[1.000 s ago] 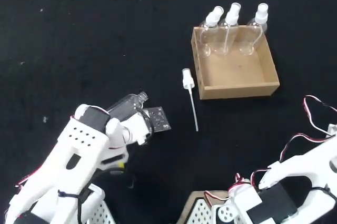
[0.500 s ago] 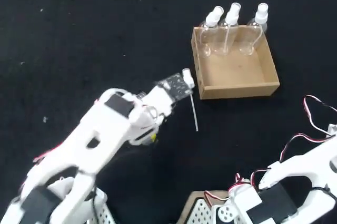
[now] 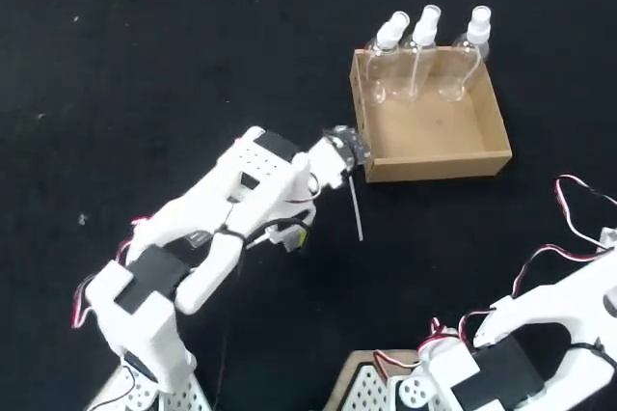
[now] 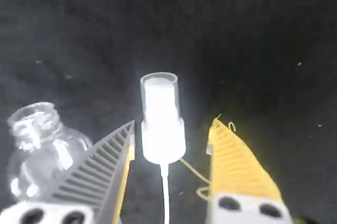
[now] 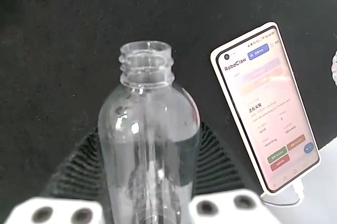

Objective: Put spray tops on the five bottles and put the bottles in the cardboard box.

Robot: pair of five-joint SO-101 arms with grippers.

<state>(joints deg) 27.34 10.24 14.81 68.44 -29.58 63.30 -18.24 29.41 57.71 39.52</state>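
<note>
Left gripper (image 4: pixel 172 128) has swung across to the spray top (image 4: pixel 159 113), jaws apart around it. Right gripper (image 5: pixel 150 148) clamps an uncapped bottle (image 5: pixel 147 103); top pickup is next.

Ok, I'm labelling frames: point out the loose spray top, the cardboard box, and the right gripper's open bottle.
spray top (image 4: pixel 163 137), left wrist view, on its collar.
cardboard box (image 3: pixel 439 166), high view, on its near wall.
open bottle (image 5: pixel 150 129), right wrist view, on its shoulder.
</note>
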